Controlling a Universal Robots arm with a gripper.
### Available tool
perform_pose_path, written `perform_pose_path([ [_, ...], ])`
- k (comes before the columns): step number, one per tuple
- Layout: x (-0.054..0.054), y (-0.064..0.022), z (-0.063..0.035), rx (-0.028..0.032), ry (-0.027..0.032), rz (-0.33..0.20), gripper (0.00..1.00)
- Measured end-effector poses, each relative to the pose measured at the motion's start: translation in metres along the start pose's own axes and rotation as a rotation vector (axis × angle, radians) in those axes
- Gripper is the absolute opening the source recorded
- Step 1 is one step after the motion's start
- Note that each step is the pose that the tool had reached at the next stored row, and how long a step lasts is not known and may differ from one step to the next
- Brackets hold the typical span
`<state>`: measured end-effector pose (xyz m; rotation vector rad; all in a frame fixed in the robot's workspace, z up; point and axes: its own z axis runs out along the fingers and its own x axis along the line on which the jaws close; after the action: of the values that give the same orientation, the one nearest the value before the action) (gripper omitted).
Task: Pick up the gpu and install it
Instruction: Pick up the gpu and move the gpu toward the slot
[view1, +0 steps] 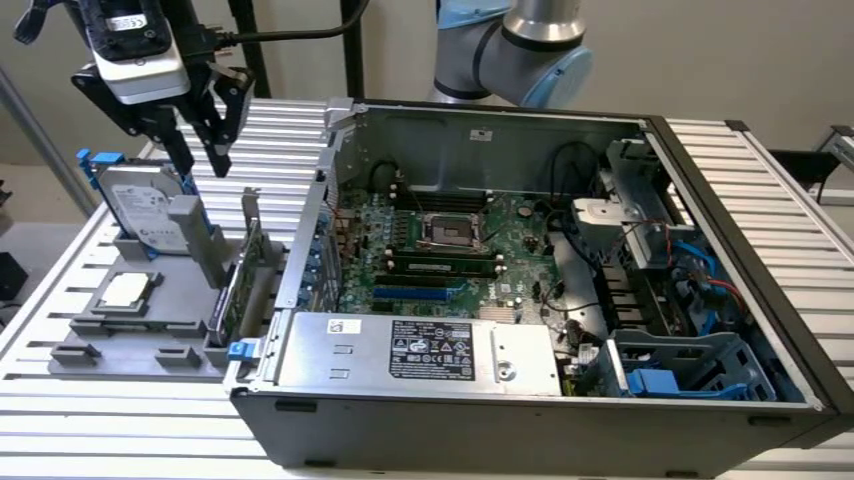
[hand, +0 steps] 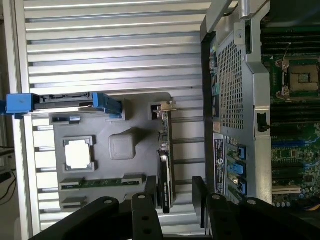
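My gripper (view1: 200, 158) up high, jaws apart, holding nothing, the gpu (view1: 248, 272) standing on edge in the grey holder (view1: 134, 338) beside the computer case (view1: 534, 420), under me I think, not touching.

Slatted metal table (view1: 747, 170); directly on it, side by side, a grey parts holder (view1: 127, 358); an open computer case (view1: 534, 432)

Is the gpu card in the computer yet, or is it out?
Out. The gpu stands on its edge in the grey holder beside the computer case, not plugged into the motherboard.
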<state>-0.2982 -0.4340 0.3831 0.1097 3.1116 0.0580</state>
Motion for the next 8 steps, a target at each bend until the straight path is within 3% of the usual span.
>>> perform_pose_path([
  [4, 0.0004, 0.0, 0.0, 0.0004, 0.0003, 0.0, 0.42],
  [8, 0.0006, -0.0001, 0.0009, 0.0024, 0.0048, 0.0, 0.44],
])
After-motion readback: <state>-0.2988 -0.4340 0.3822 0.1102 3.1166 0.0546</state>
